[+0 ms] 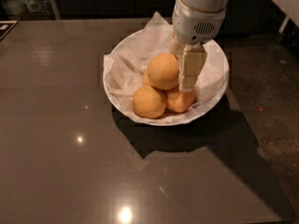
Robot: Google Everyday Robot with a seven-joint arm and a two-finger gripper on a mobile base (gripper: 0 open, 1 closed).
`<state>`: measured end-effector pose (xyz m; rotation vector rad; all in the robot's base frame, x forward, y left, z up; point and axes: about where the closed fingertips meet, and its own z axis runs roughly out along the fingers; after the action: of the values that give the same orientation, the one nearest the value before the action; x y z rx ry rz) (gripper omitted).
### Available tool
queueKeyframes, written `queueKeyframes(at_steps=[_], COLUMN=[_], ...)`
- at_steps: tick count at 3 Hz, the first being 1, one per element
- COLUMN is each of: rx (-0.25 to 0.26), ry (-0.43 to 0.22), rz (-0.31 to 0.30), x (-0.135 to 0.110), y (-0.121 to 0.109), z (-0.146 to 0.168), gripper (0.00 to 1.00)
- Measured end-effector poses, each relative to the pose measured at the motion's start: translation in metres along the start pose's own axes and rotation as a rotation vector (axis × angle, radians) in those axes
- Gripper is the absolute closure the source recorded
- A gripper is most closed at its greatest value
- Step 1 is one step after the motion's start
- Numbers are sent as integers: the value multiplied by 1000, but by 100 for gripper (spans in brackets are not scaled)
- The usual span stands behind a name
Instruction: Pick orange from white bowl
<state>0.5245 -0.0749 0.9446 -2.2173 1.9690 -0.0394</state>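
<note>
The largest round yellow-orange orange [162, 71], matte-skinned, sits atop three similar oranges [149, 101] in the wide, glossy white bowl [221, 80], which is lined with crumpled white paper [135, 55] and stands on a dark, reflective grey table [70, 148]. The white-and-cream gripper [189, 74] hangs over the bowl, against the orange's right side; it is partly open.

Claw [185, 80] right of orange [161, 71] in bowl [214, 98]
</note>
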Motion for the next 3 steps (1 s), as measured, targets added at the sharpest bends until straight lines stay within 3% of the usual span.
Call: queueKeyframes(at_steps=[3], rx=[-42], ry=[28], rz=[-51], x=[-15], y=[-12], z=[24], gripper=[29])
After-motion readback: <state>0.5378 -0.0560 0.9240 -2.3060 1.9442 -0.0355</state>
